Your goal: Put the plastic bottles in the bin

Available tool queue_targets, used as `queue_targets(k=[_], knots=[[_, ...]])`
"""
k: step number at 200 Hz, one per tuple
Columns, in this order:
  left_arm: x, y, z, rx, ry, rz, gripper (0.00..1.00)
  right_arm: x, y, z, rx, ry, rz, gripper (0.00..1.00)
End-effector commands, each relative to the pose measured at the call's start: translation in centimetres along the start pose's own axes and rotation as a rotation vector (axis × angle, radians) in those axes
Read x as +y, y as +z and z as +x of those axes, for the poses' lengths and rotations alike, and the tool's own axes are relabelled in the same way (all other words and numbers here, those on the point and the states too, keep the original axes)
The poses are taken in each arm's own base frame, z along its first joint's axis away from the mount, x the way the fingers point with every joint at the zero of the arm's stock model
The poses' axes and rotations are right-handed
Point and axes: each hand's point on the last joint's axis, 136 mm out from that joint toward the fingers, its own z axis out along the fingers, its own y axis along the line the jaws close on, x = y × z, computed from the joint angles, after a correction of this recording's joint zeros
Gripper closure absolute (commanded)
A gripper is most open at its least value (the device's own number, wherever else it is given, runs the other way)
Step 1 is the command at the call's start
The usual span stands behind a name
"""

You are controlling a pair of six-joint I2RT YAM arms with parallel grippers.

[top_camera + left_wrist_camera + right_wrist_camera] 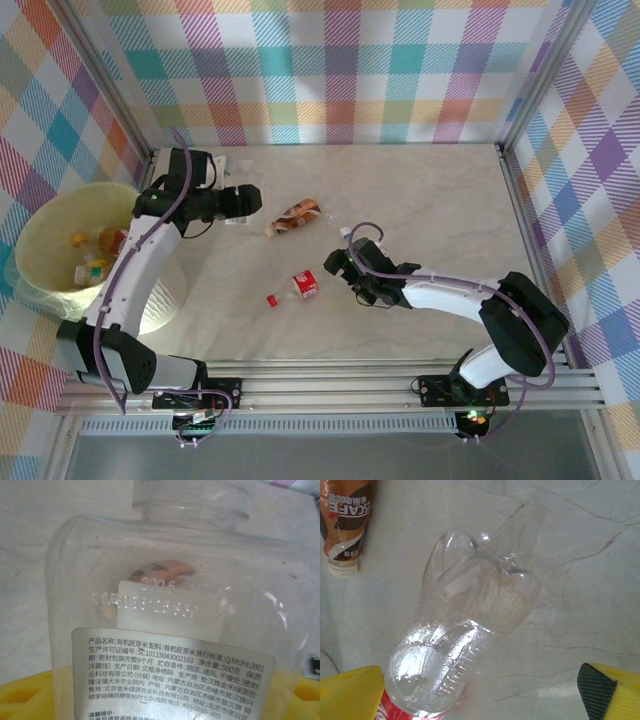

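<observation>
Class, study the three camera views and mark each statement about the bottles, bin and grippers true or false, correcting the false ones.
1. The bin already holds bottles. True.
2. The brown-labelled bottle stands upright. False: it lies on its side on the table.
3. The right gripper is open. True.
4. The red cap lies in the bin. False: it lies on the table, near the red-labelled bottle.

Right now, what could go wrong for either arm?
The left tool flanks a smooth labelled bottle; a loose grip could drop it short of the bin. The right tool stands open around a crushed bottle lying askew; closing may squeeze it out sideways.
</observation>
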Motion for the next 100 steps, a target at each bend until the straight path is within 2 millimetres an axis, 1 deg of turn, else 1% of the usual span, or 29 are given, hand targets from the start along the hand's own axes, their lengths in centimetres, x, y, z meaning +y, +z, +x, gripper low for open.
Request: queue_targets(k=[1,29,43,57,71,100], knots=[[-2.9,-4.0,-2.6,-0.114,0.006,0.107,0.23,1.1,-0.8,-0.7,-0.024,-0.043,-0.012,0.00],[-4.5,-7.8,-3.9,-0.195,0.005,0.143,0.23,1.9,-0.9,-0.9,-0.029,-0.091,-0.023,0.00],[-4.8,-9.7,-4.5,-0.238,0.004,0.135,0.23,2.1,-0.9,-1.0,-0.033,-0.104,-0.022,0.00],[-4.7,-11.6,-5.2,-0.285,0.003,0.101,0.23,2.3,-0.8,-1.0,-0.033,-0.110,-0.024,0.00],[-3.9,-13.7,-6.0,-0.348,-0.008,0.024,0.24,2.4,-0.7,-1.0,-0.030,-0.116,-0.026,0.00],[-0.7,-18.5,-7.9,-0.508,-0.053,-0.204,0.26,2.4,-0.3,-0.8,-0.017,-0.118,-0.027,0.00]])
